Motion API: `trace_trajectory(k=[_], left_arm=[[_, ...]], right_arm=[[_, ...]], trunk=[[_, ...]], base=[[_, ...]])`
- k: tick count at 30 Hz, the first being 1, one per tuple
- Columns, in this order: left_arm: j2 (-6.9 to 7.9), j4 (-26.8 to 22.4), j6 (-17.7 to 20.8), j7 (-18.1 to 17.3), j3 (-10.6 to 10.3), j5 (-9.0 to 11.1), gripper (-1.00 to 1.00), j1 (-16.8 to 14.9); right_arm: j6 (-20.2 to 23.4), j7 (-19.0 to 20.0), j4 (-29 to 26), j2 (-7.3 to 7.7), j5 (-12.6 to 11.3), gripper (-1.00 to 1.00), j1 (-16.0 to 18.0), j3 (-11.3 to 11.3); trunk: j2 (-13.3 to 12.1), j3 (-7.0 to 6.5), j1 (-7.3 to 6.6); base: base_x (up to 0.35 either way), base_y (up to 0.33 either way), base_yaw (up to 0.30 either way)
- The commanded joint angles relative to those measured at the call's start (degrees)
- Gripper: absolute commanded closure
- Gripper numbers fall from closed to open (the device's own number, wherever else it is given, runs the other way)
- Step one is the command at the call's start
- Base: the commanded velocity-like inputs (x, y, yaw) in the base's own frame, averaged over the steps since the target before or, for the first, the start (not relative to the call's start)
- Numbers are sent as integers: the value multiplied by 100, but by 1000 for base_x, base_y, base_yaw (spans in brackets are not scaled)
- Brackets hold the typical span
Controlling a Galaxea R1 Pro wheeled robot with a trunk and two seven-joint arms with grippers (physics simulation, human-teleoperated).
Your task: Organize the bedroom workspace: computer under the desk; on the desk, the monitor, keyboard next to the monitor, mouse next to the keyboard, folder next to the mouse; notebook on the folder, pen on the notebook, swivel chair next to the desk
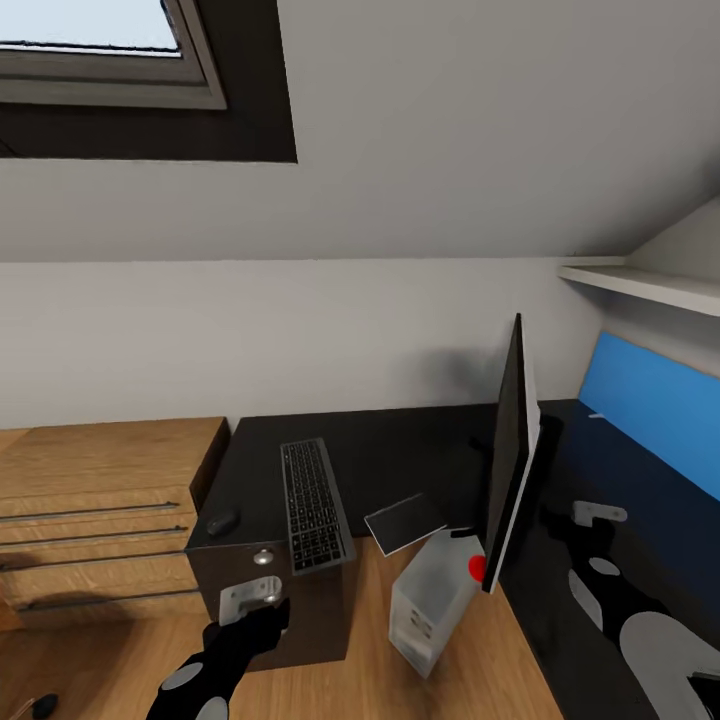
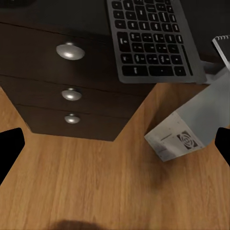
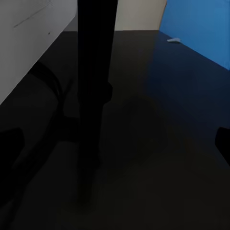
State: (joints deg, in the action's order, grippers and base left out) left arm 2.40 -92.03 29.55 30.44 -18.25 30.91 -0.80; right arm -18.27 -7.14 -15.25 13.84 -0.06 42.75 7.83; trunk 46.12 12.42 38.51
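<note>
Both arms are glossy black with pale grey oval patches; left hand (image 1: 255, 598) has a silver-grey bracket.

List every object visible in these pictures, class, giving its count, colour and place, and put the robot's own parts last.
desk: one, glossy black top, along the wall
keyboard: one, dark grey, on the desk above the drawer unit
mouse: one, black, on the desk beside the keyboard
notebook: one, dark grey with pale edge, at the desk's front edge
monitor: one, black front, silver-white back, standing on the desk
computer: one, light grey-white, tilted on the wood floor by the desk
pen: one, pale, on the desk by the blue panel
drawer knobs: three, silver, on the dark drawer unit
oak drawers: one unit, light wood, beside the desk
shelf: one, white, above the blue panel
skylight: one, in the sloped wall
left hand: pale grey, before the drawer unit
right hand: pale grey, over the desk behind the monitor
</note>
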Motion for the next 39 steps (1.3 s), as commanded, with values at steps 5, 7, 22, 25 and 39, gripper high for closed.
trace_trajectory(k=[5, 7, 22, 25, 39], left_arm=[[6, -8, 7, 59, -58, 55, -100, -6], [6, -8, 7, 59, -66, 55, -100, -7], [6, 1, 7, 59, -80, 63, -100, -2], [6, 4, 12, 59, -81, 62, -100, -4], [6, 46, 15, 59, -191, 64, -100, -4]], right_arm=[[-101, 3, 12, 18, -2, -100, 5, 4], [-116, 55, 13, 24, -2, -100, 5, 4], [-132, 532, 146, 138, -30, -100, 5, 21], [-133, 620, 265, 228, -48, -100, 5, 33], [-223, 696, 363, 299, -63, -100, 5, 43]], trunk=[[6, 8, 1], [6, 8, 1], [6, 8, 1], [6, 8, 1], [6, 8, 1]], base=[[86, 0, 0], [186, 0, 0], [37, 0, 0], [2, 0, 0], [64, -46, 0]])
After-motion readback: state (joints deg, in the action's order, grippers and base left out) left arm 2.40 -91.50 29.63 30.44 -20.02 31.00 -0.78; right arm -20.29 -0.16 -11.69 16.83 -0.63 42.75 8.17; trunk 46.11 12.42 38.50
